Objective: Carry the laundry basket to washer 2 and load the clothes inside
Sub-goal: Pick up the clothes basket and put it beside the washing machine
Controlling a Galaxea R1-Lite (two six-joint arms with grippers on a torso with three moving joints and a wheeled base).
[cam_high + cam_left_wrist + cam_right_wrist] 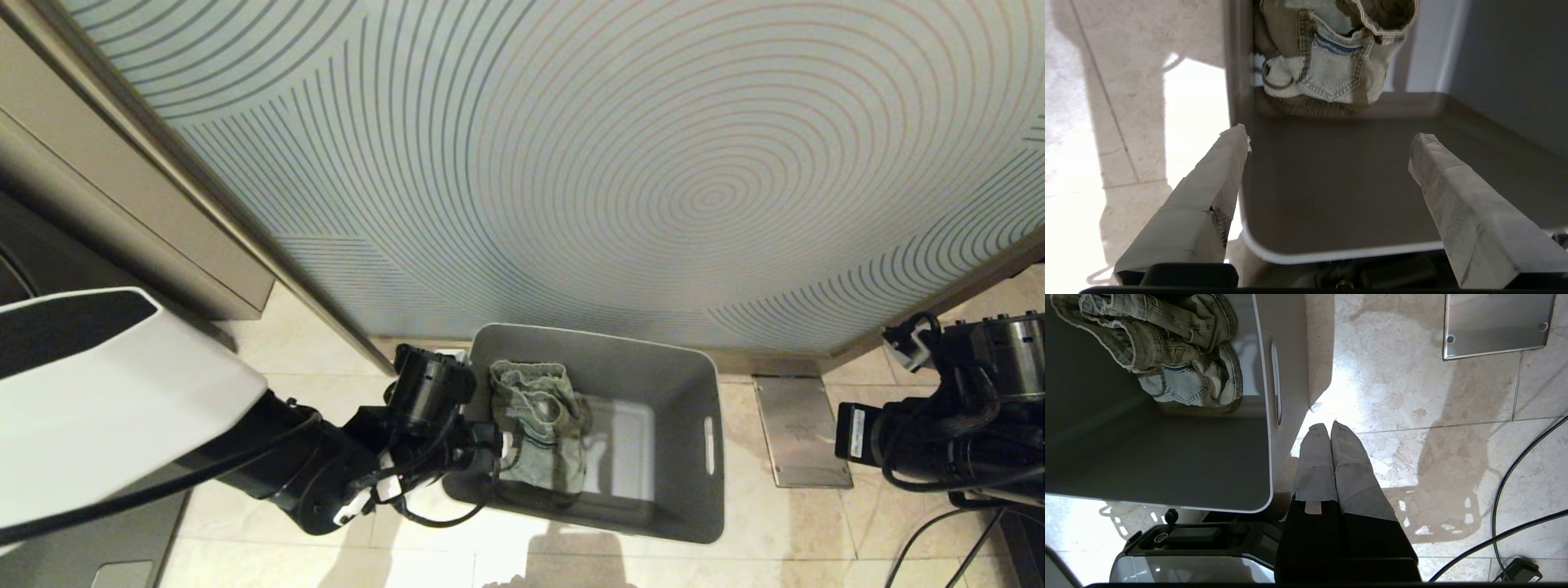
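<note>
The grey laundry basket (684,490) stands on the tiled floor against the patterned wall. The clothes (539,425), one pale denim garment, lie bunched inside along its left wall. My left gripper (1329,134) is open wide at the basket's (1331,255) near left corner, one finger (1229,163) outside over the floor and the other inside, short of the clothes (1331,61). It holds nothing. My right gripper (1329,426) is shut and empty over the floor, beside the basket's (1167,457) right wall and slot handle (1276,384). I cannot tell whether the dark panel (20,253) at far left is washer 2.
A wall with curved stripes (653,163) runs behind the basket. A beige cabinet (122,204) juts out at the left. A metal floor plate (800,429) lies right of the basket. Black cables (1515,490) trail over the tiles, and my own base (1188,555) sits close by.
</note>
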